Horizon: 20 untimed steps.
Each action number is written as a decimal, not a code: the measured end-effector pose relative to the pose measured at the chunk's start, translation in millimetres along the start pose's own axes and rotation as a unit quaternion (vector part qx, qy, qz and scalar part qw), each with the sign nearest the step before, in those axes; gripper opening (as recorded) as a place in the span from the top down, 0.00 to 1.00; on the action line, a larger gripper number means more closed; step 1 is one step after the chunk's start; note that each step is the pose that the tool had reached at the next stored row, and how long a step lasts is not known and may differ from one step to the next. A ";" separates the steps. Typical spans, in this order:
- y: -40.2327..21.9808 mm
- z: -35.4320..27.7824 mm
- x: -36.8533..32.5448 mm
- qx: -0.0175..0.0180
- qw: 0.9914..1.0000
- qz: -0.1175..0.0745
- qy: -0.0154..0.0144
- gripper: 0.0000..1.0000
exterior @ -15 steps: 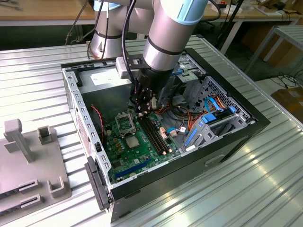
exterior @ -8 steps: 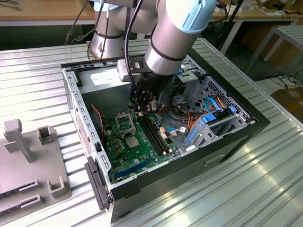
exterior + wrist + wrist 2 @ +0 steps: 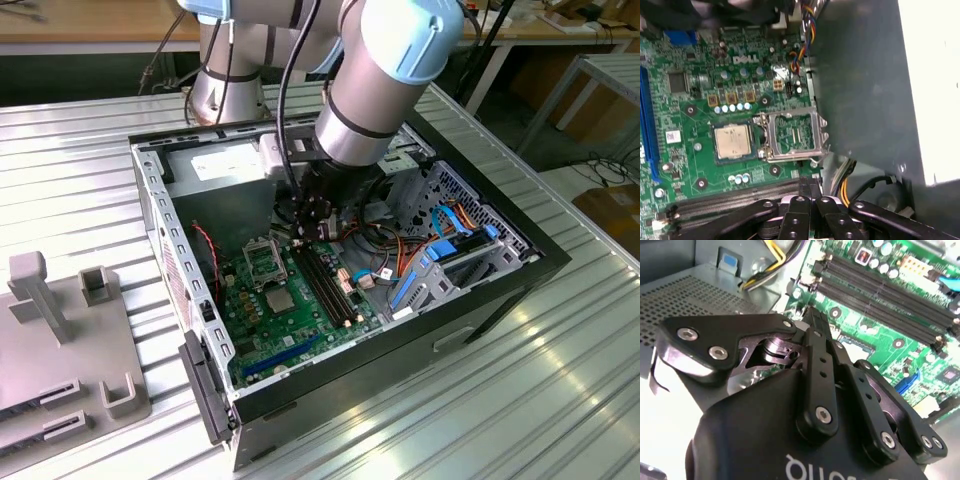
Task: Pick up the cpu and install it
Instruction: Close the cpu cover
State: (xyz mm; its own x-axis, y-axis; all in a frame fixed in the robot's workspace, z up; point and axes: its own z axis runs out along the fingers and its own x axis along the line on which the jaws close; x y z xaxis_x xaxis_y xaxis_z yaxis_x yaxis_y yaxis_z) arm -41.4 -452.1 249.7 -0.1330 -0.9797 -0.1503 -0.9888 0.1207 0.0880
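Open computer case [image 3: 480, 300] lies on the slatted table [image 3: 560, 400]; the arm reaches down into it. The gripper [image 3: 810, 192] hangs low over the motherboard [image 3: 695, 165], just above the long black memory slots [image 3: 735, 197]; its fingers [image 3: 805, 187] look pressed together with nothing between them, as both wrist views show.

The cpu [image 3: 732, 141] sits flat in the socket seat on the board, silver top up; the hinged socket frame [image 3: 794, 134] is flipped open just beside it, touching its edge; in the exterior view the chip [image 3: 277, 299] is near the gripper but apart from it.

Judgement on handling: chip is light, thin, stiff; smooth metal top is slippery; underside contacts and socket pins are fragile; best taken by 2 opposite edges, kept level, no twisting, no pressing hard.
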 end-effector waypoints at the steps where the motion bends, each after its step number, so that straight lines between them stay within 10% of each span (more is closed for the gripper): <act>1: -1.1 0.3 -0.1 0.000 1.000 0.000 -0.001 0.89; 15: 0.7 11.0 1.7 -0.001 1.000 -0.005 -0.025 0.89; 20: 0.4 14.8 2.0 -0.003 0.999 -0.006 -0.040 0.89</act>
State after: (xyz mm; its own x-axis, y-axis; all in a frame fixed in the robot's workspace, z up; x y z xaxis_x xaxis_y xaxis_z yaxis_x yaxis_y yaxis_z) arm -43.1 -451.6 234.8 -0.1266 -0.9651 -0.2291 -0.9899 0.1080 0.0919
